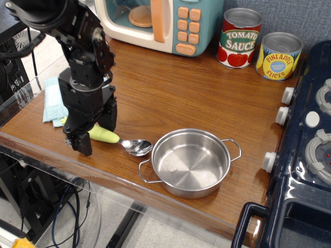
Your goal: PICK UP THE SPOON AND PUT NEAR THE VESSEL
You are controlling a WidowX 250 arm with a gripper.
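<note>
**Pincer straddles the spoon handle beside the pot**

The black pincer (95, 129) stands low over the near-left part of the wooden desk (170, 93), its two fingers spread apart, one in front of and one behind the spoon (121, 141). The near finger (83, 142) reaches down to the desk close to its front edge. The spoon lies flat on the desk: part of its pale yellow-green handle is hidden by the pincer, and the rest runs out to the right, ending in the shiny bowl. Whether the fingers touch the handle cannot be told. The bowl lies just beside the left loop handle of the steel pot (190, 163), which sits further right of the pincer. Behind and left of the pincer a light blue cloth (53, 99) shows on the desk. Well beyond it, at the back, are a toy microwave (160, 23), a tomato sauce can (239, 39) and a pineapple slices can (279, 56). A dark toy stove (305, 150) is at the far right
</note>
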